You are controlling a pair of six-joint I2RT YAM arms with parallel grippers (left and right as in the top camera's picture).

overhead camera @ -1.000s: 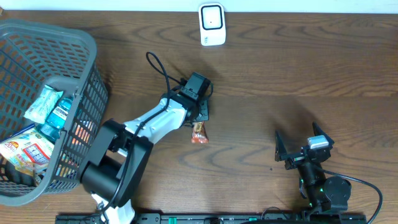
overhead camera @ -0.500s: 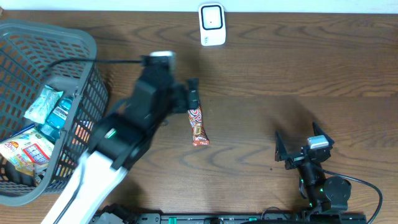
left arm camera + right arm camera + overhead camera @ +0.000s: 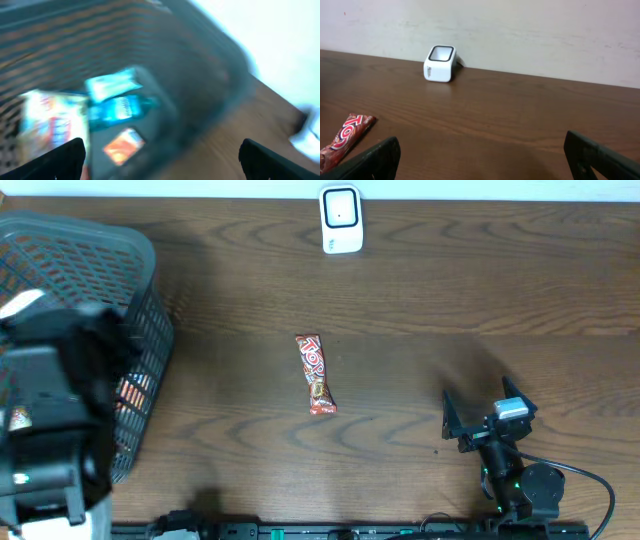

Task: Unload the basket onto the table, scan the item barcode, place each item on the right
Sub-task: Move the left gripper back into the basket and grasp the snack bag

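Two pincers, both spread and empty. The candy bar (image 3: 315, 375) lies flat mid bench (image 3: 450, 300), long axis roughly toward the scanner (image 3: 341, 220). Nearer is the right pincer (image 3: 487, 155), bar ahead-left of it; the left pincer (image 3: 160, 160) hangs over the basket (image 3: 150, 300).

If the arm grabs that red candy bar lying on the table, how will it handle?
The candy bar looks slim and small, so it is probably light. It lies flat, so it shouldn't roll. Its glossy wrapper may be slippery.
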